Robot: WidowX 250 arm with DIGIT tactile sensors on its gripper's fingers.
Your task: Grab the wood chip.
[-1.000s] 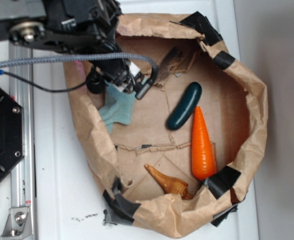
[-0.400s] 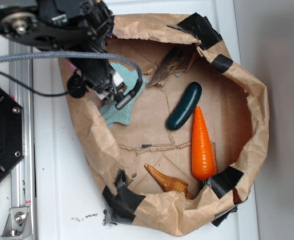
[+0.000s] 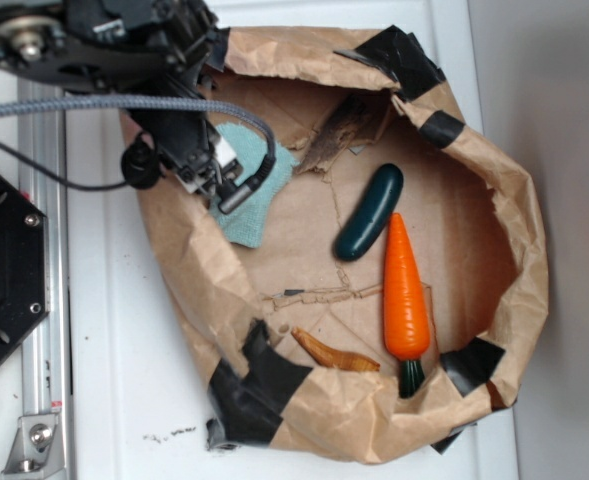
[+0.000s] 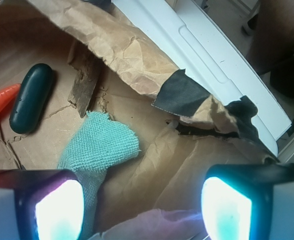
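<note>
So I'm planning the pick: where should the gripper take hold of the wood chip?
Probably across the narrow width of the wood chip, near its middle, coming from above. It lies flat and elongated; its far end tucks under the bag wall, and the cloth touches its near tip.

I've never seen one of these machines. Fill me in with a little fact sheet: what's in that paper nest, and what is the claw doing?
container: brown paper bag with rolled-down walls
target: wood chip, by the far wall, untouched
near target: green cucumber, teal cloth
also inside: orange carrot, orange-brown shell-like piece
claw: open, empty, above the teal cloth
claw to wood chip: apart, no contact
</note>
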